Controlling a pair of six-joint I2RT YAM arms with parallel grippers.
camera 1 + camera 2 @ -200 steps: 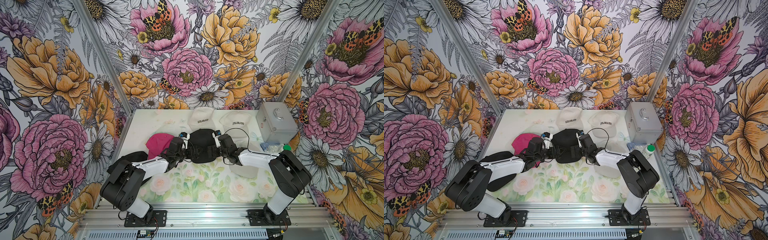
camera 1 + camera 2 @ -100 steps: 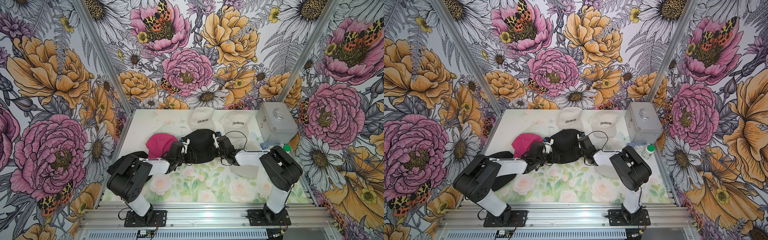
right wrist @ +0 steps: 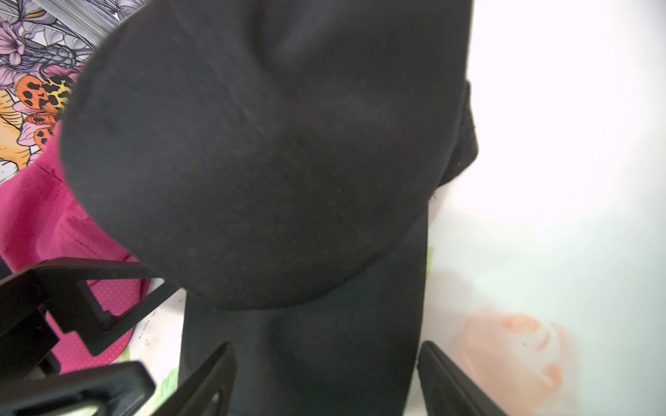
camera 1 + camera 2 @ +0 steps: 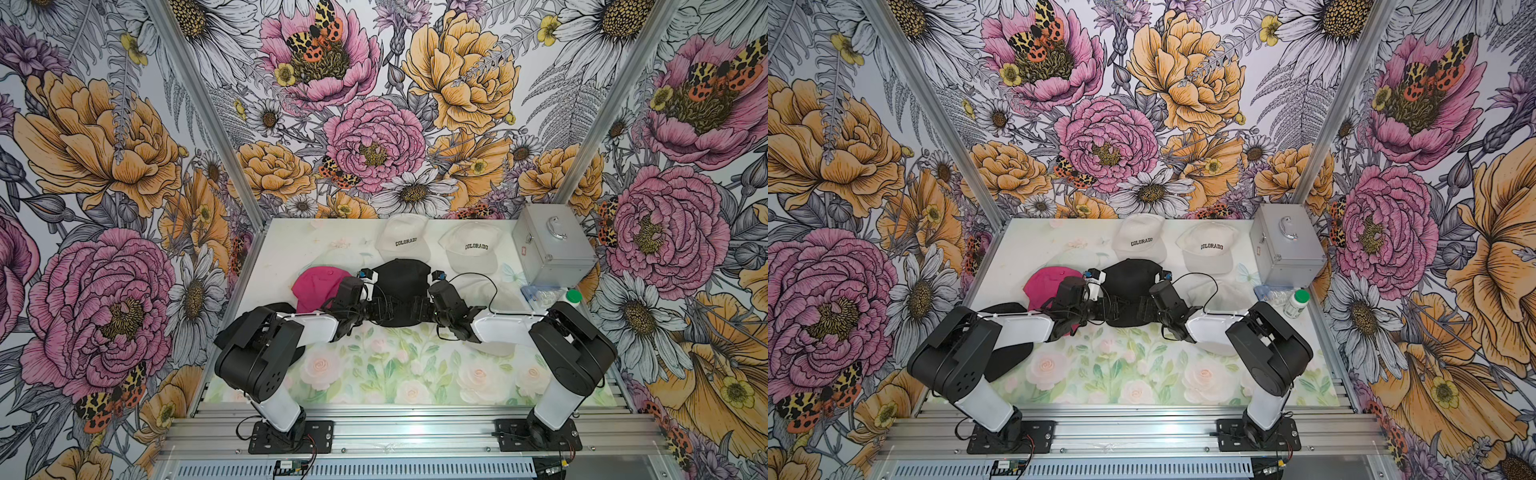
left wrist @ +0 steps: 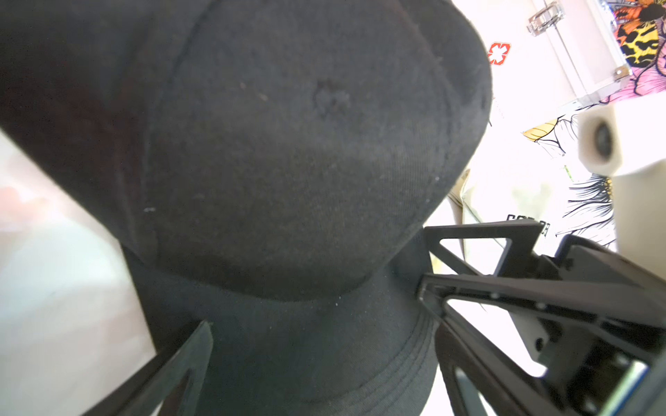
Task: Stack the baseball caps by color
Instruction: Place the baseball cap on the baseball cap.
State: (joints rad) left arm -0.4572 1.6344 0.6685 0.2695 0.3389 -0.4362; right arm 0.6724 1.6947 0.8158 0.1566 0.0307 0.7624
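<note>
Caps come in three colours here, and the black cap (image 4: 401, 282) in the middle of the surface (image 4: 374, 374) is the one in hand. Your left pincer (image 4: 374, 309) stands fully spread at its brim and holds nothing. Your right pincer (image 3: 326, 347) is also apart, one finger on either side of the brim, gripping nothing that I can see. The pink cap (image 4: 316, 282) lies just beside the black one. Two cream caps (image 4: 405, 243) sit behind it, and another black cap (image 4: 1005, 357) lies partly under your left arm. I judge that a brief pinch by the right pincer comes next. Close that pincer on the brim's stiff edge, not the soft crown. Open it again and draw it away, and keep clear of the pink cap so it isn't dragged.
</note>
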